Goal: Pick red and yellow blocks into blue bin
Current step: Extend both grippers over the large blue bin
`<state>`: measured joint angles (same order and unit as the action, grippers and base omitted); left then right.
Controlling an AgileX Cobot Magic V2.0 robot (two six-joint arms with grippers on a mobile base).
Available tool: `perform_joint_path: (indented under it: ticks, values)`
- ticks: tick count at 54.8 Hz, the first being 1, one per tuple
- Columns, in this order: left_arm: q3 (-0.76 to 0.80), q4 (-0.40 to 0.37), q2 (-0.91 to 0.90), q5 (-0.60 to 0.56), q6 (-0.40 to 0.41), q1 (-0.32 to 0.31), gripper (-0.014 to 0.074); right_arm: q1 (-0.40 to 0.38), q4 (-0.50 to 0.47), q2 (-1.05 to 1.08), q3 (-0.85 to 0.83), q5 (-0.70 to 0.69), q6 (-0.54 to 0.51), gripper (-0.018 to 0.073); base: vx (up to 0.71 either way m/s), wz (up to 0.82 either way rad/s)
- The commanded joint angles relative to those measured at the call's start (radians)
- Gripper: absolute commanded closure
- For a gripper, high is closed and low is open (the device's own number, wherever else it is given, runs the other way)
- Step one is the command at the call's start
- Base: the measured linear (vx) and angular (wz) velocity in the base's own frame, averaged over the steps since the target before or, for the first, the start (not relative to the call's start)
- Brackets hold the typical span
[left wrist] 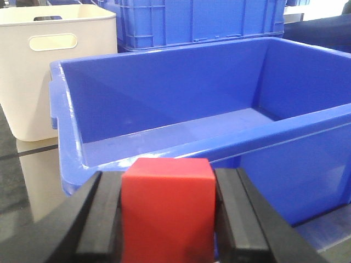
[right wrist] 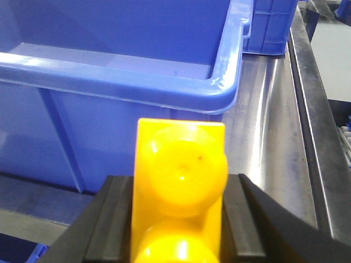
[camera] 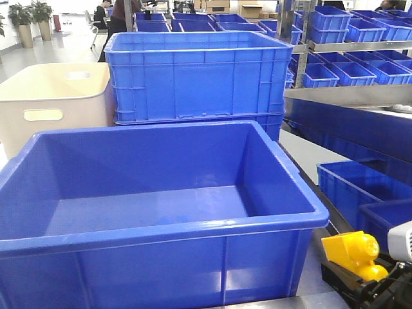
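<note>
Left wrist view: left gripper (left wrist: pixel 167 219) clamped on a small red cube (left wrist: pixel 167 200), with black fingers (left wrist: pixel 107 219) pressed flat against two opposite sides and jaws parted only by the cube's own width. Cube held upright and square, plain-faced, close to the camera, in front of the near outer wall of the large blue bin (left wrist: pixel 263 131) and outside the tub, top face roughly level with the thick rolled rim. Right wrist view: right gripper (right wrist: pixel 178 219) likewise closed tight on a yellow brick (right wrist: pixel 181 164), gripped by its long sides between black fingers (right wrist: pixel 112 219), with the studded face turned toward the camera and two round studs showing, the lower one cut off by the frame edge. Brick held outside the bin, just before its near right corner, above a polished steel table (right wrist: pixel 269 137) running alongside. Front-facing view: same brick low at the right, tilted, beside the bin's right front corner and below rim height, with only dark parts of the right gripper visible beneath it; left gripper out of this view. Behind the bin to the left, a cream tub (camera: pixel 51 96) with a handle slot; directly behind, a ribbed blue crate (camera: pixel 199 71).
</note>
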<state>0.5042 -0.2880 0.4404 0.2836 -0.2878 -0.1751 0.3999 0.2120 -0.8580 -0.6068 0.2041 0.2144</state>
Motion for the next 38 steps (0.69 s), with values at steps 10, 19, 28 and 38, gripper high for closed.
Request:
perform_joint_path:
  ticks: [10, 19, 28, 38]
  values:
    - [0.028, -0.013, 0.009, -0.088, 0.002, -0.002, 0.0594, -0.001, 0.012, 0.010, -0.029, -0.075, -0.007, 0.0568, 0.00, 0.00]
    - [0.028, -0.013, 0.009, -0.088, 0.002, -0.002, 0.0594, -0.001, 0.012, 0.010, -0.029, -0.081, -0.007, 0.0568, 0.00, 0.00]
    - [0.028, -0.013, 0.009, -0.089, 0.002, -0.002, 0.0594, -0.001, 0.012, 0.010, -0.029, -0.103, -0.007, 0.0568, 0.00, 0.00]
    - [0.028, -0.014, 0.009, -0.088, 0.003, -0.002, 0.0594, -0.001, -0.010, 0.010, -0.029, -0.095, -0.006, 0.0568, 0.00, 0.00]
